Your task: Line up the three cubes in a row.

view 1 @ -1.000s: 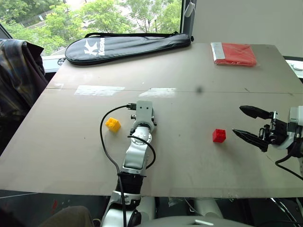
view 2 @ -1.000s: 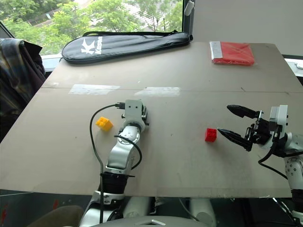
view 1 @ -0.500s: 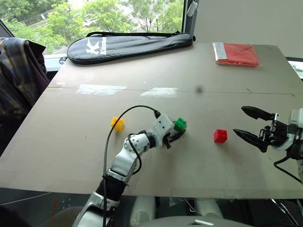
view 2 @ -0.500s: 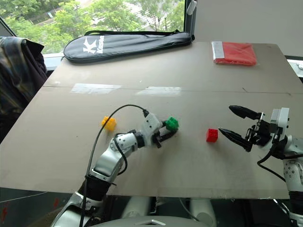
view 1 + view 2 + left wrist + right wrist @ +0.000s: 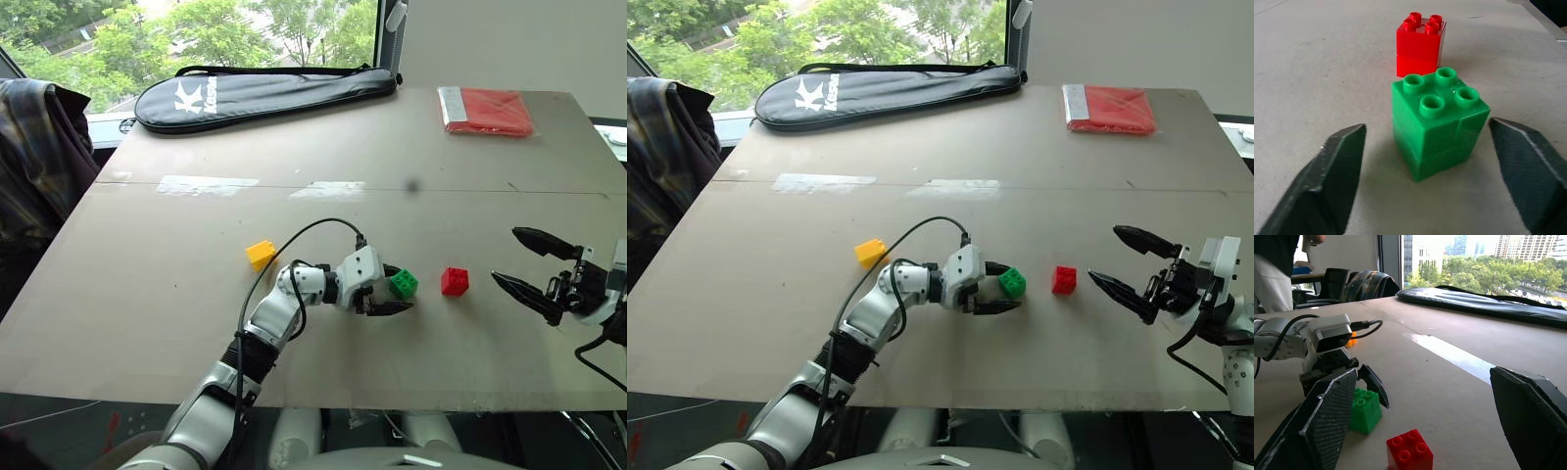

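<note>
— Where has it got to with the row?

— The left claw [image 5: 396, 295] has just set the green cube [image 5: 403, 284] down on the tabletop [image 5: 176, 294], just beside the red cube [image 5: 454, 281] with a small gap between them. Its fingers stand released on either side of the green one, not touching it as far as I can see from the wrist view.

— And a second ago?

— Then that arm pointed away up the tabletop near the yellow cube [image 5: 261, 255], clenched. Half a second ago it was carrying the green cube across, still short of the red. Now it has swung over to the right and let go.

— The other arm?

— The right claw [image 5: 530, 269] hangs released off to the right of the red cube, well apart from it. It has hardly stirred.

— So what's left?

— The yellow cube, I'd say. It sits alone, well to the left of the pair and a little farther up the tabletop. The left claw would need to back off the green cube without nudging it, go to the yellow, and bring it in line beside the green.
</note>
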`<state>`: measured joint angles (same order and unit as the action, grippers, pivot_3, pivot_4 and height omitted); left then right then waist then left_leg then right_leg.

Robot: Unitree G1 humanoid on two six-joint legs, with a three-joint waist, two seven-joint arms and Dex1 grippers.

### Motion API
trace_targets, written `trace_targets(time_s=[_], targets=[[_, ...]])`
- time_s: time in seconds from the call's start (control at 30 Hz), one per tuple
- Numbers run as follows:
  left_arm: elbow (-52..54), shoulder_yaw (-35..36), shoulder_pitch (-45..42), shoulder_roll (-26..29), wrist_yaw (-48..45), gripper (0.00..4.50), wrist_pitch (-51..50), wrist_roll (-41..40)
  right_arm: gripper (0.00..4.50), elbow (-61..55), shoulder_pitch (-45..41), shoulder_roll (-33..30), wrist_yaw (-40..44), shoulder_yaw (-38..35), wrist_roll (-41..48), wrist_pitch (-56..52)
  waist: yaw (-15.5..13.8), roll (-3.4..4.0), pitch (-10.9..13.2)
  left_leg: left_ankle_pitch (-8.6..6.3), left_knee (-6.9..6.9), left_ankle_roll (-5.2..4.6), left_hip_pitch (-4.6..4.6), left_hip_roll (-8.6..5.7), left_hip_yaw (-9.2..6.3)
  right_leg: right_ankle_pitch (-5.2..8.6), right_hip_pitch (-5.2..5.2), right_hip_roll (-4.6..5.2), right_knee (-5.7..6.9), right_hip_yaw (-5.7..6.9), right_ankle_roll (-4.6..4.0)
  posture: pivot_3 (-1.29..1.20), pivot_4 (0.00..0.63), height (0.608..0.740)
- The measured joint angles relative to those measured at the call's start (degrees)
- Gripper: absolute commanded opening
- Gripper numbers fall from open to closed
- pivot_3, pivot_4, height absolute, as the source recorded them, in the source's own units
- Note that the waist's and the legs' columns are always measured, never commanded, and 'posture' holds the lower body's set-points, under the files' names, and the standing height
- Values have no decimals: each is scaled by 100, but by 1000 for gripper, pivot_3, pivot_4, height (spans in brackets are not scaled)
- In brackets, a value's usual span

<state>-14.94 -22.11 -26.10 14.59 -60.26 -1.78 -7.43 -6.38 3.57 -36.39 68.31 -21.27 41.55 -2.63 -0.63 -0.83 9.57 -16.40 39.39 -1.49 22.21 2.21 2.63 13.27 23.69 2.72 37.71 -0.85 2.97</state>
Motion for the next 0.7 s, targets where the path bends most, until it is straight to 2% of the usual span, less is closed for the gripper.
trace_targets(time_s=[0.3,0.53,0.7], targets=[[-157,27,-124,205,-57,4440,464,113,4500,-110,-128,61,-146,17,-72,35,-5,0,0,0,0,0,0,0,-1,0,0,0,1,1,-1,0,150,708],[-167,24,-223,201,-178,4440,280,125,4500,-111,-168,78,-197,23,-88,35,-7,0,0,0,1,0,12,0,-4,-1,5,0,-5,6,1,0,150,708],[-82,28,-214,-14,93,4440,-195,122,4500,-176,-149,105,-250,23,-93,38,-7,0,0,0,1,0,13,0,-9,-1,5,0,-4,10,2,0,150,708]])
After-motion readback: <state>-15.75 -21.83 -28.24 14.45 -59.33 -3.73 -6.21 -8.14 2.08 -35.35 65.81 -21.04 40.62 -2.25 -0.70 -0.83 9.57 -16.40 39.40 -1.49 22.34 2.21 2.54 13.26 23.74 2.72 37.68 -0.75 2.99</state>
